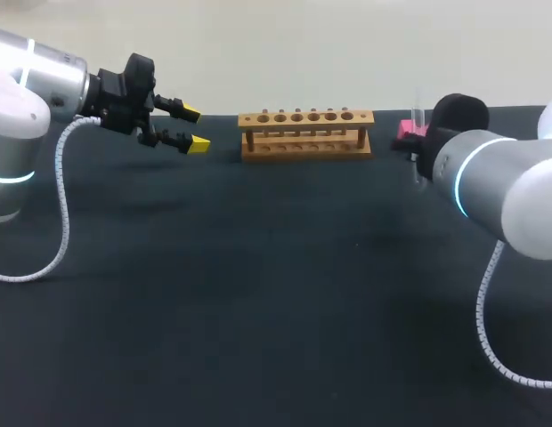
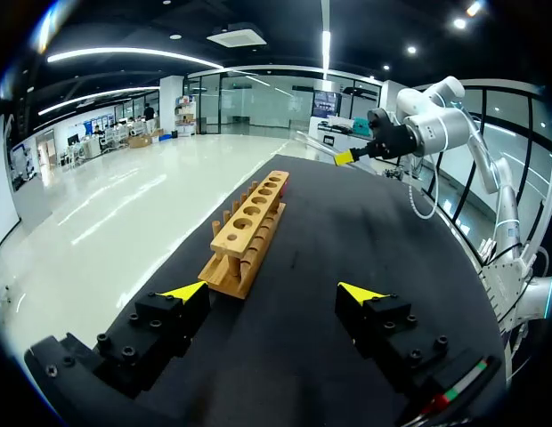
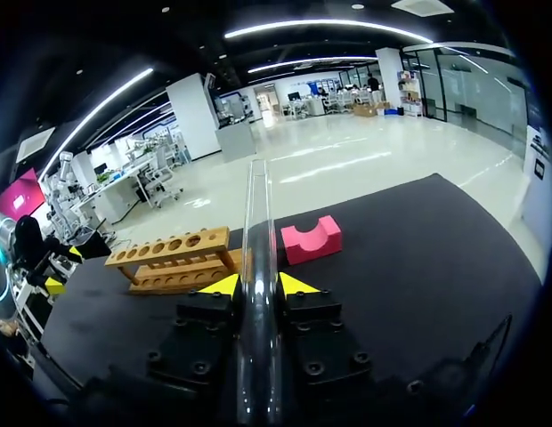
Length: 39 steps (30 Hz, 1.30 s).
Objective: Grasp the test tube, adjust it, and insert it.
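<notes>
Two yellow tips of the right end effector point(image 3: 261, 285) are clamped narrowly on the tube point(image 3: 256, 222), which runs out ahead between them. In the head view the tube stands about upright beside the pink block point(image 1: 407, 130), just past the right end of the rack point(image 1: 306, 133). The left end effector point(image 1: 194, 127) hangs spread wide and empty near the rack's other end. Grasping looks done, so adjusting is the step in hand. Next, I judge, the tube must travel to the rack, be lined up plumb over one hole and lowered slowly, since glass set off-centre would catch the rim.
</notes>
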Each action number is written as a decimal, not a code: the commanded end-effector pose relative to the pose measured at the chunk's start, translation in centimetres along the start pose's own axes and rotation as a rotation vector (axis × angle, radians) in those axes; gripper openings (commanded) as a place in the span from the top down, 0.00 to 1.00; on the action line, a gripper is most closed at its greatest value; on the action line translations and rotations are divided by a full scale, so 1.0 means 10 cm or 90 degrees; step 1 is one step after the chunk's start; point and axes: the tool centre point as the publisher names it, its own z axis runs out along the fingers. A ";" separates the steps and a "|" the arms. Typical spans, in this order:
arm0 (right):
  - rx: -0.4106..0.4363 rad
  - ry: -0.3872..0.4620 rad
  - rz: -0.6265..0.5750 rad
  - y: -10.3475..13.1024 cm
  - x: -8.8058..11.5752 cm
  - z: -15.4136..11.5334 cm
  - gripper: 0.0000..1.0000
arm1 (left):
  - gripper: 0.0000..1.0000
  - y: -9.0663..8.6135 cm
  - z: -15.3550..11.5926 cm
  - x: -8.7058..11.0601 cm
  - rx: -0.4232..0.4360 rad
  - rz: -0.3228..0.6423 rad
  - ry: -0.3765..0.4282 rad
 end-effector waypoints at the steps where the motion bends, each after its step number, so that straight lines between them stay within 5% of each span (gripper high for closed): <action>1: -0.006 0.003 0.005 0.01 -0.01 0.01 1.00 | 0.00 0.00 0.00 0.01 -0.001 0.001 -0.002; 21: -0.006 0.003 0.005 0.01 -0.01 0.01 1.00 | 0.00 0.00 0.00 0.01 -0.001 0.001 -0.002; 39: -0.001 -0.032 -0.024 0.66 0.04 0.05 1.00 | 0.00 0.00 0.00 0.01 -0.001 0.001 -0.002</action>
